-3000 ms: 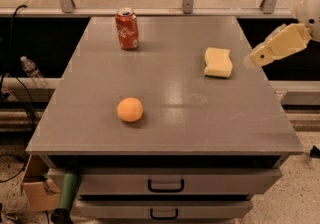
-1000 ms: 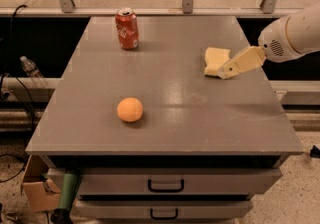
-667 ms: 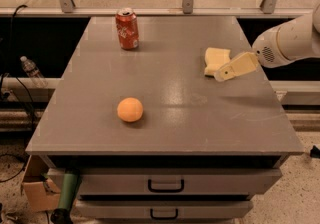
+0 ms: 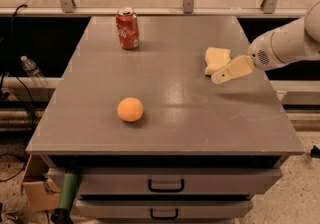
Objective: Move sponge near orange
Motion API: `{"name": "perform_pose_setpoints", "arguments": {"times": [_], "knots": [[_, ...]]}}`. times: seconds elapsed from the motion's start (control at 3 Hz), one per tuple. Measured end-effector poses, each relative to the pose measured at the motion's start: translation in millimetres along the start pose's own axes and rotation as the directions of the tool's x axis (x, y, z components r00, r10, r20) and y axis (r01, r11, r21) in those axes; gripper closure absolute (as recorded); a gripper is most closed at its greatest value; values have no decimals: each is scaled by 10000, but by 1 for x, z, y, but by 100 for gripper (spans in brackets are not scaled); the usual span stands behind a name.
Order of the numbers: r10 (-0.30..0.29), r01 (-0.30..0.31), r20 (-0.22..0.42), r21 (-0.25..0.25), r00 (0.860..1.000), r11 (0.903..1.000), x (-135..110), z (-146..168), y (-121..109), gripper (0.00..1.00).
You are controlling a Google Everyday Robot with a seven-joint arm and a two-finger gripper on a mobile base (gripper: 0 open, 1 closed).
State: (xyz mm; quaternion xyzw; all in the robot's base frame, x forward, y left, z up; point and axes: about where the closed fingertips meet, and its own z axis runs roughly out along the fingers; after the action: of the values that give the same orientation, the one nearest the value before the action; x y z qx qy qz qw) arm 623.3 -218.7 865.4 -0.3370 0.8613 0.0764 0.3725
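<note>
Open, empty gripper near right edge, overlapping wavy foam sponge (image 4: pixel 216 57); round matte orange (image 4: pixel 130 109) toward front-left corner.

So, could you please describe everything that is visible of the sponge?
The sponge is a pale yellow, thick block that looks like soft foam, roughly rectangular with uneven edges. It lies flat on the grey table top, near the right edge and toward the back, far from the orange at front left. The cream gripper reaches in from the right to the sponge's front right corner and partly covers it; whether they touch cannot be told.
</note>
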Motion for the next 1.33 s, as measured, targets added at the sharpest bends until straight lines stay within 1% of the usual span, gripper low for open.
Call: {"name": "perform_pose_setpoints", "arguments": {"times": [0.33, 0.67, 1.0, 1.33], "knots": [[129, -132, -208, -153, 9997, 9998, 8, 16, -1, 0], [149, -153, -233, -187, 9996, 9997, 10, 25, -1, 16], [161, -164, -149, -232, 9998, 9996, 8, 26, 0, 48], [136, -138, -67, -326, 9999, 9994, 5, 23, 3, 71]]}}
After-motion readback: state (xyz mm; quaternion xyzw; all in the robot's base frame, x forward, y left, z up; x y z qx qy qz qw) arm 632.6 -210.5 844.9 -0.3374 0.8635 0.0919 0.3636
